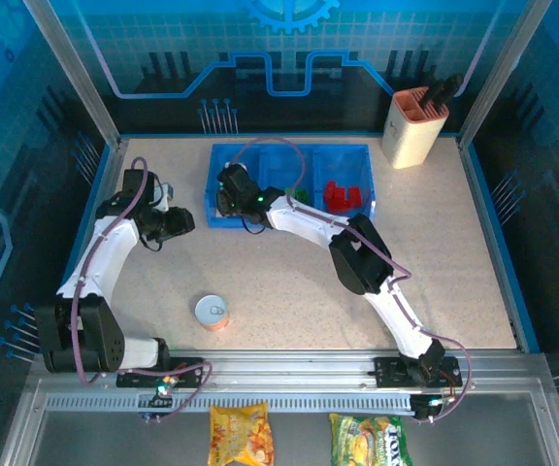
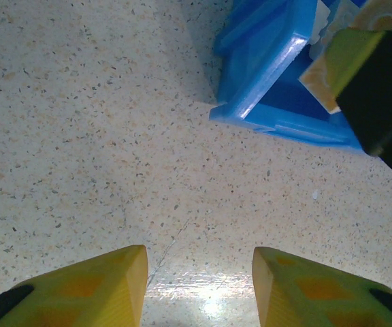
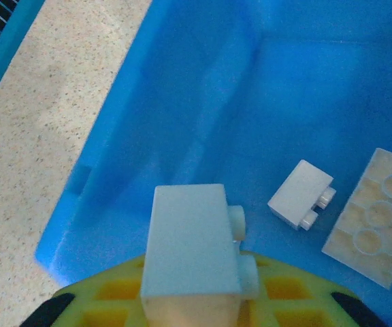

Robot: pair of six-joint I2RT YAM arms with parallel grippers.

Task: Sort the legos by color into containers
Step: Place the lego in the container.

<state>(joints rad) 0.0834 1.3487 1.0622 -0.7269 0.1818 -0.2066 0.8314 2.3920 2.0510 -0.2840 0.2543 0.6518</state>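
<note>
Where blue panels [image 1: 163, 58] enclose it, speckled tabletop [image 1: 289, 282] bears the tray [image 1: 341, 149].

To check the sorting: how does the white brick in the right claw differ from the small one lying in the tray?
The held brick is pinched in the right claw above the tray floor; the small brick lies loose on it. The held brick looks bigger than the small brick, being nearer the camera. Both are white, studs pointing sideways.

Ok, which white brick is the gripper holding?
The bigger white brick nearest the camera, pinched in the right gripper above the tray. The small brick and flat cream brick lie loose in it.
</note>
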